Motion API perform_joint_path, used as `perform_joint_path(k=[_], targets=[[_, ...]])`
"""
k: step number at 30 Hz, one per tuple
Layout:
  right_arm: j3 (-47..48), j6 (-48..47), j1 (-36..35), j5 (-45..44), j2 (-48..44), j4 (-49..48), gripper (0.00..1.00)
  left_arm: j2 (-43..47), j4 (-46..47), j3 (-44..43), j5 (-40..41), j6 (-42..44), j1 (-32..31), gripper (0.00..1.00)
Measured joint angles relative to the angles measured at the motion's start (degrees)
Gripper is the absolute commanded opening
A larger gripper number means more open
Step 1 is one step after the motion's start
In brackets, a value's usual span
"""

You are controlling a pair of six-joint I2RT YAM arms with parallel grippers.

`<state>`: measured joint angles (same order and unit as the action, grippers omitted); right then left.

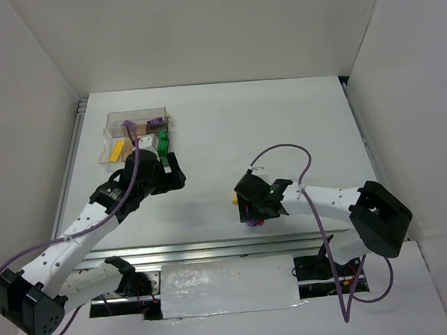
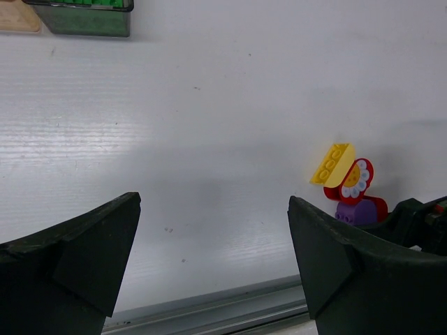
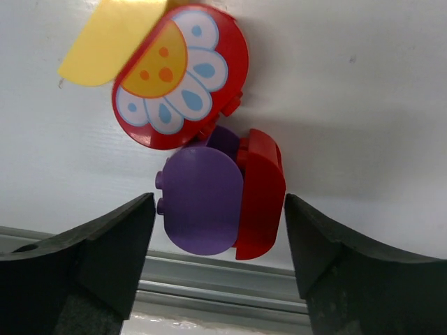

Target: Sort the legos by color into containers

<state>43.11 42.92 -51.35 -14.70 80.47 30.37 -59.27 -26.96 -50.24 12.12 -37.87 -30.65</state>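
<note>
A small pile of legos lies near the table's front edge: a red disc with a flower print [image 3: 181, 77], a yellow piece [image 3: 112, 38] leaning on it, and a purple rounded brick [image 3: 202, 202] pressed against a red rounded brick [image 3: 262, 192]. My right gripper [image 3: 218, 237] is open and straddles the purple and red pair, with a gap on each side. From above, the right gripper [image 1: 256, 215] covers most of the pile. My left gripper [image 2: 213, 244] is open and holds nothing. It hangs beside the containers [image 1: 136, 131], which hold yellow [image 1: 117, 150], purple [image 1: 156, 123] and green [image 1: 163, 145] legos.
A metal rail [image 3: 223, 279] runs along the table's front edge just in front of the pile. In the left wrist view the same pile [image 2: 349, 185] sits far right, and a green-filled compartment [image 2: 87, 15] shows at top left. White walls enclose the table.
</note>
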Motion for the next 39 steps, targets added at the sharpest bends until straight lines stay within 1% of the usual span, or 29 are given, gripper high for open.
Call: perform_joint_path(k=[1,3,4,6,7,9,11,15,19,22,24,26,32,39], targets=[[-0.5,0.1,0.0,0.5,0.2,-0.5,0.71,0.7,0.0,0.0,0.0,0.0,0.0,0.99],[-1.4,0.5,0.0,1.2,0.2,-1.1,0.65,1.2,0.0,0.0,0.0,0.0,0.0,0.99],[-1.4,0.7,0.0,1.5,0.2,-1.3,0.59,1.2,0.0,0.0,0.0,0.0,0.0,1.0],[-1.4,0.6,0.0,1.9,0.2,-1.9,0.55,0.9,0.0,0.0,-0.2,0.0,0.0,0.99],[-1.4,0.5,0.0,1.9,0.2,-2.0,0.48,0.7,0.0,0.0,-0.4,0.0,0.0,1.0],[-1.4,0.2,0.0,2.1,0.2,-1.9,0.4,0.5,0.0,0.0,-1.0,0.0,0.0,0.99],[-1.4,-0.1,-0.2,2.1,0.0,-1.6,0.37,0.4,0.1,0.0,-1.8,0.0,0.0,1.0],[-1.4,-0.7,-1.5,3.1,-3.6,0.8,0.37,0.6,1.0,0.0,-5.2,-0.3,0.0,0.99],[-1.1,-1.7,-4.1,5.2,-14.0,1.7,0.37,2.0,4.0,0.3,-11.6,-3.2,0.0,1.0],[-1.1,-2.9,-5.6,6.8,-22.9,-0.8,0.37,4.1,9.4,2.4,-17.6,-7.7,-0.5,0.99],[-1.1,-3.5,-6.0,7.6,-27.4,-3.3,0.36,4.9,14.1,4.2,-21.4,-11.1,-1.4,0.99],[-1.1,-3.9,-6.1,7.9,-29.9,-5.3,0.36,4.6,17.4,5.3,-23.9,-14.0,-2.9,1.0],[0.4,-5.1,-6.3,7.4,-30.3,-7.1,0.37,0.2,25.9,5.7,-28.5,-19.6,-7.2,0.99],[5.2,-5.5,-6.7,5.8,-26.8,-7.0,0.37,-5.7,31.5,5.6,-29.7,-22.5,-12.7,0.95]])
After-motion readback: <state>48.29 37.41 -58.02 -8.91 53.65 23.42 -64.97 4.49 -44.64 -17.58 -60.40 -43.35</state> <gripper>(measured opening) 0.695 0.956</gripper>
